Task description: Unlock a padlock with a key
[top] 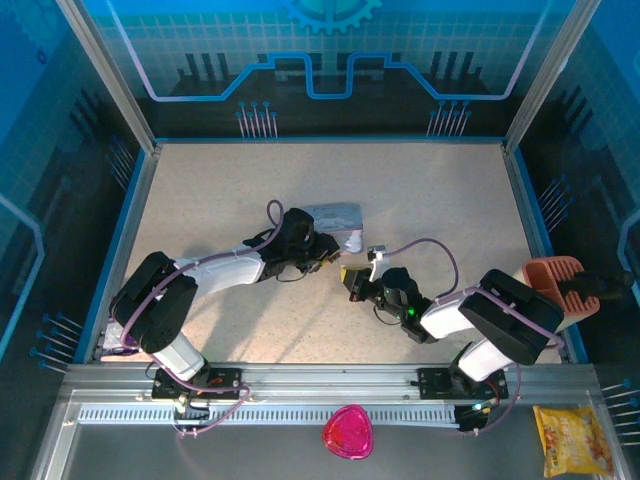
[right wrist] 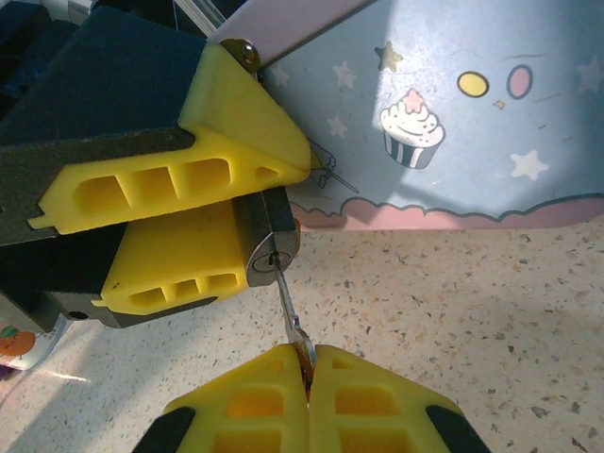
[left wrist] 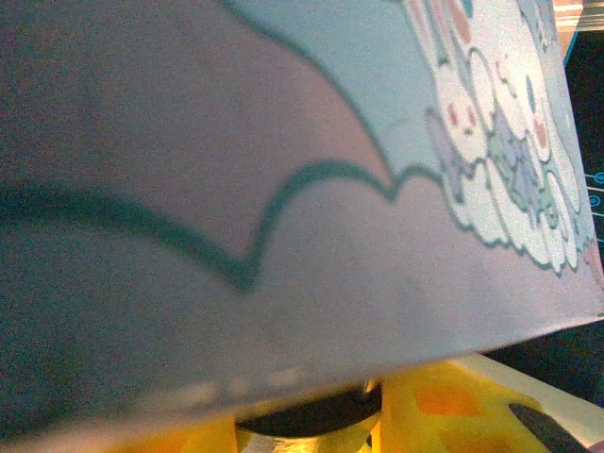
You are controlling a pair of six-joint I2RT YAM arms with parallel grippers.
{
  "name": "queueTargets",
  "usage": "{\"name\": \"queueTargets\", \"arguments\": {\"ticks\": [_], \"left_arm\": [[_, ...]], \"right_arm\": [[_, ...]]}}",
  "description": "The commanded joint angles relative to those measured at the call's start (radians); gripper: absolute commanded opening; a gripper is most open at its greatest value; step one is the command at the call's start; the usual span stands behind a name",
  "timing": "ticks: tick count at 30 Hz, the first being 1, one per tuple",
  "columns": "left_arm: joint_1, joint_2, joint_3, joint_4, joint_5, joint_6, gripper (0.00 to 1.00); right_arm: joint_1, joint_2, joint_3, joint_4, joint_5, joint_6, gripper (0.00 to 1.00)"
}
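Note:
The small padlock [right wrist: 271, 247] is clamped between the yellow fingers [right wrist: 165, 184] of my left gripper [top: 327, 257], its keyway end facing my right gripper. My right gripper [right wrist: 307, 361] is shut on the head of the thin key [right wrist: 290, 311]. The key's tip sits at the keyway; how deep it reaches I cannot tell. In the top view, the right gripper [top: 353, 281] is just right of the left one, mid-table. The left wrist view has the pastel cartoon tin [left wrist: 283, 189] right up against the camera, with the dark padlock [left wrist: 311, 413] between yellow fingers [left wrist: 444, 406] below it.
The pastel tin [top: 335, 214] lies on the speckled table [top: 220, 190] just behind both grippers. An orange-brown basket [top: 555, 285] stands at the right edge. A pink object [top: 346, 432] and a yellow snack bag [top: 572, 440] lie on the front ledge.

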Motion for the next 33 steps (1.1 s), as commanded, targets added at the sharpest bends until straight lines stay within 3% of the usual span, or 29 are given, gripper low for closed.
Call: {"name": "queueTargets", "arguments": {"ticks": [1, 33], "left_arm": [[0.002, -0.027, -0.002, 0.04, 0.053, -0.025, 0.12], [-0.046, -0.051, -0.028, 0.041, 0.046, -0.041, 0.08]], "right_arm": [[0.015, 0.012, 0.013, 0.056, 0.025, -0.01, 0.0], [-0.009, 0.07, 0.02, 0.145, -0.035, 0.022, 0.0]]}}
